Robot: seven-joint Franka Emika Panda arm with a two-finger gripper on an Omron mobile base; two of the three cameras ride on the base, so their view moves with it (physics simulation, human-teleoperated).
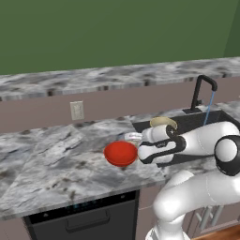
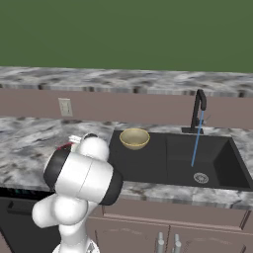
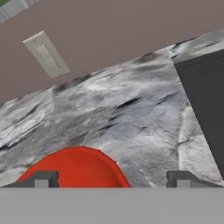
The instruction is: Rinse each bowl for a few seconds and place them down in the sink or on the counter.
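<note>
Resting on the tabletop (image 1: 56,159) just left of the sink (image 2: 148,165): the red bowl (image 1: 121,153), upright, mouth up. In my hand view its rim sits low between my finger tips (image 3: 41,179), which stand wide apart with nothing between them. So my hand (image 1: 133,140) is released, poised just beside the bowl's right edge, not gripping it.

Tan bowl (image 2: 134,138): sitting upright at the back-left corner of the sink basin, well apart from the water.

Faucet (image 2: 198,111): running. A thin blue stream falls into the right part of the basin, close to the silver drain (image 2: 200,178).

Wall outlet (image 1: 77,110) on the backsplash behind the red bowl; dishwasher front (image 1: 84,220) below the tabletop edge.

Progress, as I judge it: red bowl looks set down where the task allows, so that half reads as finished, though I cannot tell from this whether it is wet. Tan bowl lies in the sink but away from the stream; I take it as the one left to pick up, hold under the water a few seconds, and put down. Water is on.
</note>
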